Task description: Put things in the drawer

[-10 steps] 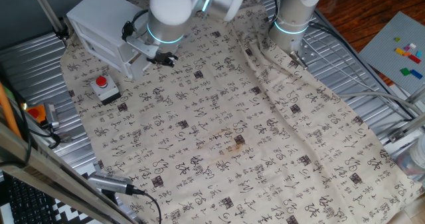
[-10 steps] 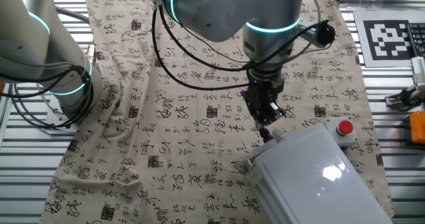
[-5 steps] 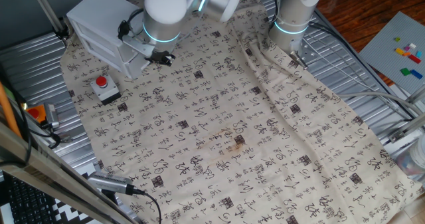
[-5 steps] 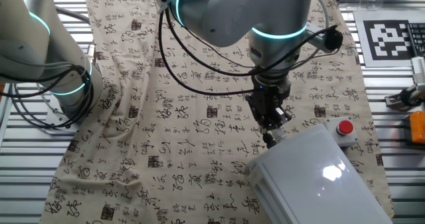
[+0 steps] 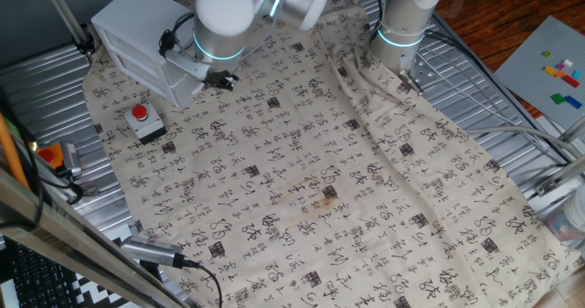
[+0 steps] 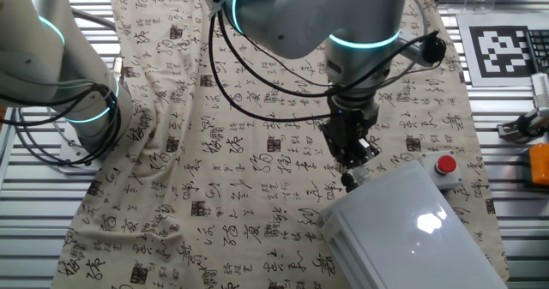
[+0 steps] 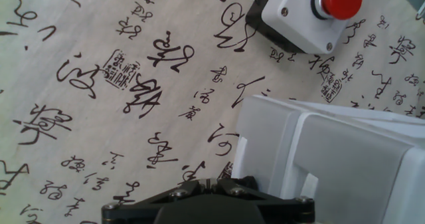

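The white cabinet (image 5: 137,34) stands at the cloth's far left corner, and its low drawer (image 5: 187,87) sticks out a little at the front. My gripper (image 5: 208,79) is shut with nothing in it, its tips right at the drawer's front. In the other fixed view the gripper (image 6: 347,179) points down at the cabinet's (image 6: 403,229) front corner. In the hand view the fingers (image 7: 192,185) are pressed together beside the white drawer front (image 7: 332,164). The tan block is out of view.
A grey box with a red button (image 5: 142,118) sits in front of the cabinet, close to the gripper; it also shows in the hand view (image 7: 305,14) and in the other fixed view (image 6: 445,165). A second arm's base (image 5: 402,25) stands at the far edge. The cloth is wrinkled near it.
My gripper has moved a little closer to the cabinet's front and the drawer front has shifted slightly back. The gripper has stayed shut.
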`<state>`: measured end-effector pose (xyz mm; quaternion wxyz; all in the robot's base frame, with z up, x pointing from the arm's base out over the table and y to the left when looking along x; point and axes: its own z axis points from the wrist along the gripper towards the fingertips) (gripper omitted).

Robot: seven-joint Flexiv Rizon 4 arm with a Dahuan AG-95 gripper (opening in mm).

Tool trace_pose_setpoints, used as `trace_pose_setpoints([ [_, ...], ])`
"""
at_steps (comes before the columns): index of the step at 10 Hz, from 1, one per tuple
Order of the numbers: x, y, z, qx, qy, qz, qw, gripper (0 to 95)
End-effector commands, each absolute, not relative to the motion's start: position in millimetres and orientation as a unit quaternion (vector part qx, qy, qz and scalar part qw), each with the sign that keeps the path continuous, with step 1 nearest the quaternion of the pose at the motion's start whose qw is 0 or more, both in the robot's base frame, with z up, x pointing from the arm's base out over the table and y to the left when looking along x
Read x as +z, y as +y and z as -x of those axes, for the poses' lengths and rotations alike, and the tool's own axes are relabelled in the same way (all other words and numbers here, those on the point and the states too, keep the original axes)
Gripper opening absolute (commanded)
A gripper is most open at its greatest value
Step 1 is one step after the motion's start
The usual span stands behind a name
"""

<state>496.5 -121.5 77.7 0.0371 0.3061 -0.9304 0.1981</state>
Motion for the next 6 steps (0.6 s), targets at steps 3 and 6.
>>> trace_pose_setpoints([
  [3,74.6,-121.9,-500.0,0.222,-0.924,-0.306,0.05,0.0],
  [6,72.7,-122.3,-500.3,0.242,-0.916,-0.313,0.061,0.0],
])
